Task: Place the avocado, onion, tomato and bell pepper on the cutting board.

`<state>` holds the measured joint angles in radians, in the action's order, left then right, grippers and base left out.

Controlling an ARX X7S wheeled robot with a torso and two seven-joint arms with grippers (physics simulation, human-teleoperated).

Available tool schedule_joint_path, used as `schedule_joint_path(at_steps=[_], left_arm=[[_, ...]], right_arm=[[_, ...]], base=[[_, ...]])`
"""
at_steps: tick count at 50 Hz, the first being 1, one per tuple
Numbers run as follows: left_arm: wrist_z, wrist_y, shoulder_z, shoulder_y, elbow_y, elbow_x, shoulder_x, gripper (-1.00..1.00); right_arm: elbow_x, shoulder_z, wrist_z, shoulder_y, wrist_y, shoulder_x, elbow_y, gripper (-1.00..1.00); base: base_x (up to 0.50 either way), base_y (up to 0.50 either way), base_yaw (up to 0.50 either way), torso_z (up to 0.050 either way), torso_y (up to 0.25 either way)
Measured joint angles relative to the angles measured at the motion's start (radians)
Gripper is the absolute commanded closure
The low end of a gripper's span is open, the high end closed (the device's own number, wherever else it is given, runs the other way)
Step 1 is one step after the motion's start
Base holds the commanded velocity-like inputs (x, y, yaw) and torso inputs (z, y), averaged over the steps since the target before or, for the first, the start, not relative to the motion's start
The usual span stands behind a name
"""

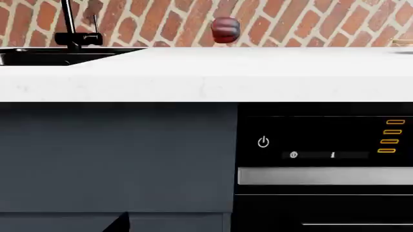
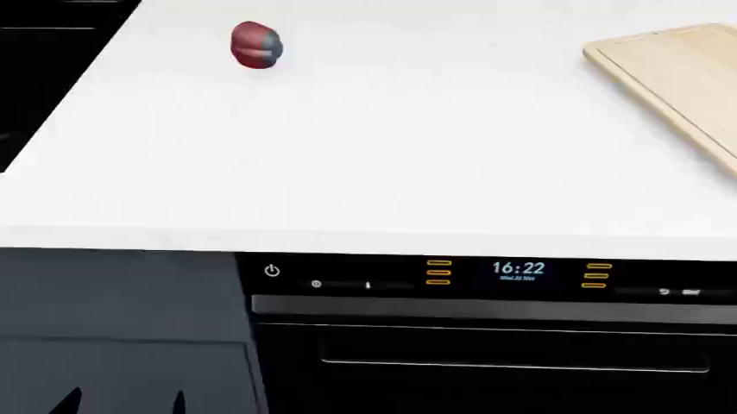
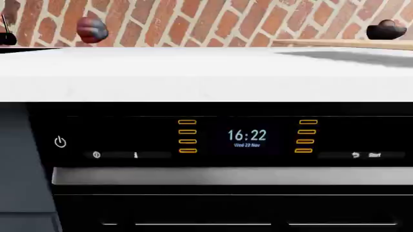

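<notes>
I see a glossy red, roundish vegetable with a grey patch, perhaps the bell pepper or tomato, lying alone on the white counter, well apart from the light wooden cutting board at my right, with something dark on its far end.

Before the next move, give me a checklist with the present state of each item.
1. Red vegetable located: ok. It lies on the white counter, far left, toward the sink. Tomato or pepper: cannot tell.
2. Cutting board located: ok. It lies at the counter's right; only part of it shows in the head view, and that part is bare.
3. Dark lump near the board's far end in the right wrist view: cannot tell what it is, or whether it rests on the board.
4. Onion found: not ok, in no view.
5. Grippers in sight: not ok. Only the left one's fingertips show, apart, so it is open; the right one's state is unknown.
</notes>
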<state>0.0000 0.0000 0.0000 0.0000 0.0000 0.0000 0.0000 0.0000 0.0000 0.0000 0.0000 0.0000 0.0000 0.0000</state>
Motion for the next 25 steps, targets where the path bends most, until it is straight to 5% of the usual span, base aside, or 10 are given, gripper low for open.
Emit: schedule_joint_path(at_steps=[13,25], left_arm=[[-0.018,0.004,0.033,0.001,0.000,-0.032,-0.027,-1.00],[-0.055,-0.002,0.051,-0.004,0.002,-0.060,-0.050,-1.00]], right_arm=[[0.039,-0.027,0.026,0.002,0.003,0.025,0.004,-1.00],[0.061,-0.056,0.058,0.007,-0.006,0.047,0.012,-1.00]], base=[[0.00,0.00,0.00,0.000,0.000],[0.00,-0.28,0.00,0.000,0.000]])
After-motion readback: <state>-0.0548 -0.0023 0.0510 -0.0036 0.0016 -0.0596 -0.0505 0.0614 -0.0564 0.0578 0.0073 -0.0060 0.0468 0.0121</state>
